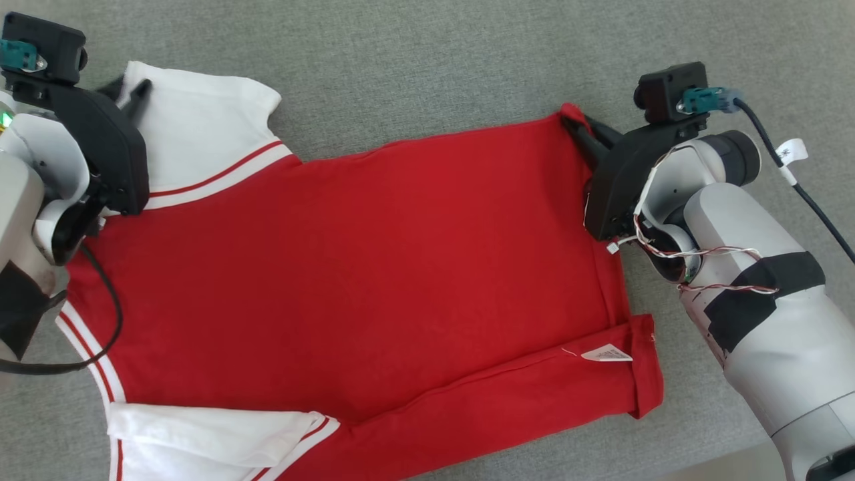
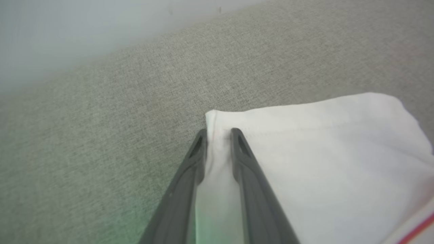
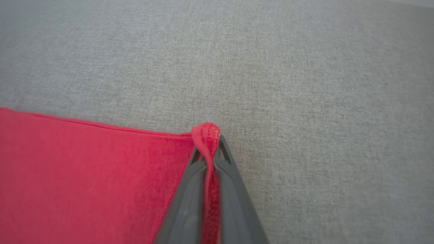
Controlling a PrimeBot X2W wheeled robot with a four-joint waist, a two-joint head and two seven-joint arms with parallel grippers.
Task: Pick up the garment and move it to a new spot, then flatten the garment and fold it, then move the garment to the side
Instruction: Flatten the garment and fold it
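Note:
The garment (image 1: 374, 267), a red shirt with white, red-striped sleeves, lies spread on the grey cloth surface (image 1: 434, 60). My left gripper (image 1: 130, 90) is at the far left, on the upper white sleeve. In the left wrist view its fingers (image 2: 218, 134) are closing on the corner of that white sleeve (image 2: 322, 152), with cloth bunched between them. My right gripper (image 1: 574, 123) is at the far right corner of the red hem. There, in the right wrist view, it (image 3: 212, 142) is shut on a small fold of the red fabric (image 3: 84, 169).
A white care label (image 1: 606, 354) pokes out at the folded-over near right hem. A dark cable (image 1: 801, 190) trails off my right wrist. Bare grey surface stretches beyond the shirt's far edge and to its right.

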